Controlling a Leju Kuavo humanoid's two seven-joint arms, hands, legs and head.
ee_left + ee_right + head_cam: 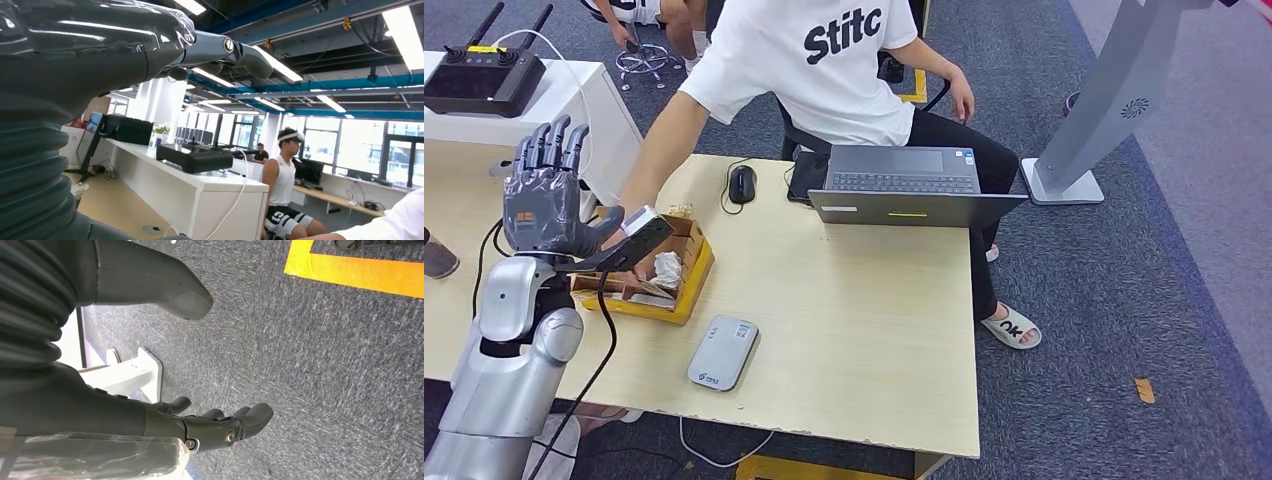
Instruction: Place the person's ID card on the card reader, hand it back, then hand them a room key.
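A person in a white shirt (824, 70) sits behind the desk (864, 320), reaching an arm toward the yellow cardboard box (679, 285). An open laptop (909, 185) sits at the far edge. The grey card reader (723, 351) lies near the front edge. The left hand (549, 195) is raised, fingers spread, empty, just beside the box. The right hand (210, 422) hangs above carpet, fingers loosely apart, empty.

The card reader (723, 352) lies on the bench (864, 330), near its front edge. A box (686, 282) sits just left of it. A laptop (904, 185) and mouse (742, 184) sit at the back. A card (640, 221), maybe, is over the box.
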